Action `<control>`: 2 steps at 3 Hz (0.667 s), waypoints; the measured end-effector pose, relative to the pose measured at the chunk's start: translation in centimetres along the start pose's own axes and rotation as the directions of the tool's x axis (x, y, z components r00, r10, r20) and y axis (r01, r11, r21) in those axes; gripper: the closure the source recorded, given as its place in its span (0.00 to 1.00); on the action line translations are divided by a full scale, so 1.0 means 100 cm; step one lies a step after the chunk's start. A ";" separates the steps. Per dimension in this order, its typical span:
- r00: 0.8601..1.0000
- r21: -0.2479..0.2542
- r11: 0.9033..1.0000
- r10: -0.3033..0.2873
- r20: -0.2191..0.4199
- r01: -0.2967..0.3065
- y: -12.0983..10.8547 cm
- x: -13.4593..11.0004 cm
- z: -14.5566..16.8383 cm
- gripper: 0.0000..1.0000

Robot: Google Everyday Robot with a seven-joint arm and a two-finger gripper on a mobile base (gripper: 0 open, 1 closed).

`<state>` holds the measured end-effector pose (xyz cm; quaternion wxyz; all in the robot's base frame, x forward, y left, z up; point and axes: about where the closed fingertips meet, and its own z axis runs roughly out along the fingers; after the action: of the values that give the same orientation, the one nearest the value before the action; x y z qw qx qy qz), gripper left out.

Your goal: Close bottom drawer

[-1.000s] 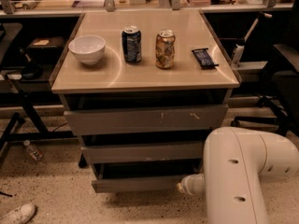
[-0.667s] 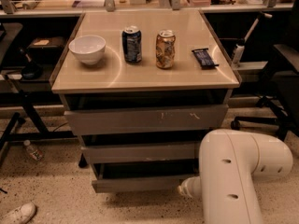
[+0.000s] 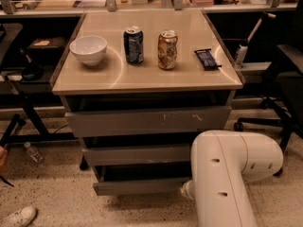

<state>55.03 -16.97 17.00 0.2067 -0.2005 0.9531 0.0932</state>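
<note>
The bottom drawer (image 3: 141, 186) is the lowest of three grey drawers in the tan-topped cabinet (image 3: 147, 77). It stands pulled out a little, with a dark gap above its flat front. My white arm (image 3: 227, 174) reaches down at the lower right. My gripper (image 3: 186, 189) is at the arm's low end, by the right end of the bottom drawer's front, mostly hidden behind the arm.
On the cabinet top stand a white bowl (image 3: 88, 49), a blue can (image 3: 134, 44), a gold can (image 3: 167, 49) and a dark snack bar (image 3: 207, 58). The middle drawer (image 3: 137, 154) and top drawer (image 3: 149, 120) also stick out slightly. A chair base (image 3: 258, 122) is at the right, and a shoe (image 3: 19, 216) and bottle (image 3: 33, 152) lie at the left.
My arm has shifted left, toward the right end of the bottom drawer. The drawer front has not visibly moved.
</note>
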 end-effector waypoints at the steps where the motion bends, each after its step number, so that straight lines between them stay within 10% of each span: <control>1: 1.000 0.001 1.000 -0.005 0.009 0.005 0.005 -0.014 0.020 1.00; 2: 1.000 0.004 1.000 -0.009 0.020 0.009 0.008 -0.029 0.035 1.00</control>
<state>58.34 -14.31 15.19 0.2171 -0.2033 0.9502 0.0927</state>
